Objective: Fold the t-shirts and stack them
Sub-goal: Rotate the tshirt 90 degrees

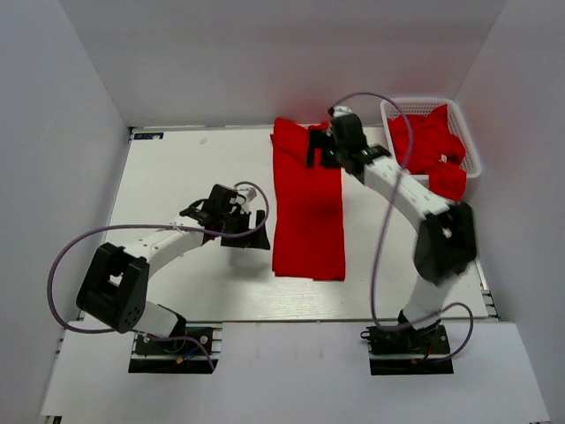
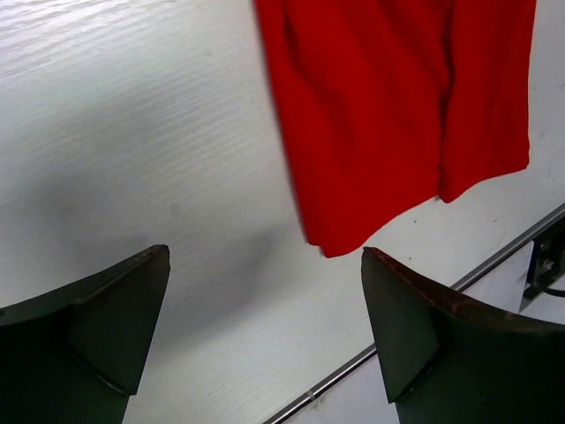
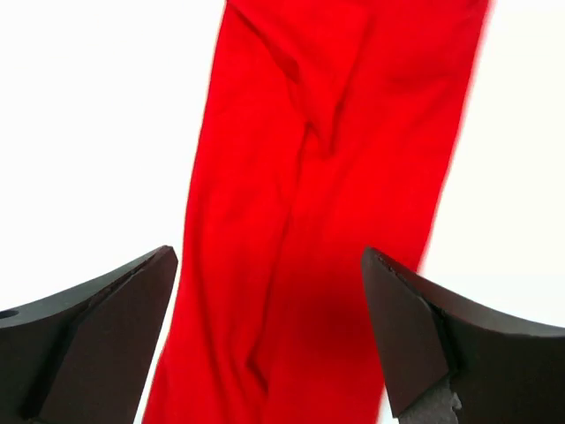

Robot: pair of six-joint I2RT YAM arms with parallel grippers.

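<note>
One red t-shirt (image 1: 307, 208) lies on the white table, folded into a long narrow strip running from the back edge toward the front. It shows in the left wrist view (image 2: 397, 115) and the right wrist view (image 3: 318, 221). More red t-shirts (image 1: 433, 146) are heaped in the basket at the back right. My left gripper (image 1: 254, 231) is open and empty, just left of the strip's near end. My right gripper (image 1: 320, 152) is open and empty, above the strip's far end.
A white lattice basket (image 1: 474, 150) stands at the back right corner. White walls close in the table on three sides. The table's metal front rail (image 2: 494, 261) runs near the left gripper. Purple cables loop off both arms.
</note>
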